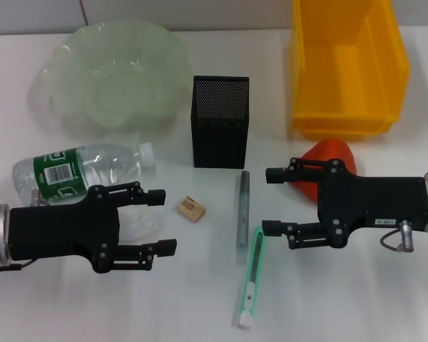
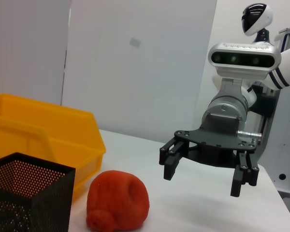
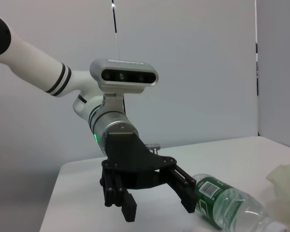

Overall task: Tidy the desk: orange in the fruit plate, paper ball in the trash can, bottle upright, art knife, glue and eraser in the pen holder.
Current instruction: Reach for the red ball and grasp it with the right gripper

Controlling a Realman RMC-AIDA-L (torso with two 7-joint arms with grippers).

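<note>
A: Which item does the coming move turn on, taking them from the largest down?

B: The yellow bin (image 1: 346, 68) and the pale green fruit plate (image 1: 114, 71) sit at the far side of the table (image 1: 200, 299). The bottle (image 1: 82, 171) lies on its side, long axis running left to right, cap toward the black mesh pen holder (image 1: 220, 121). It is just beyond the left pincer (image 1: 162, 222), which hangs spread and pinches nothing.

A: And the right arm?

B: The right pincer (image 1: 271, 201) is also spread and empty. The orange (image 1: 331, 160) lies just behind it, partly hidden by its upper finger, so the right arm is clearly nearer to it and the plate is well apart, across the table.

A: The smaller things?

B: The art knife (image 1: 249, 288) lies with its long axis near to far, slightly slanted, just beside the right pincer's lower finger. The grey stick (image 1: 241, 214), probably the glue, lies parallel beside it. The eraser (image 1: 190, 209) sits between the 2 pincers, nearer the left.

A: Any writing?

B: The bottle has a green label with a barcode; its words are too small to read.
</note>
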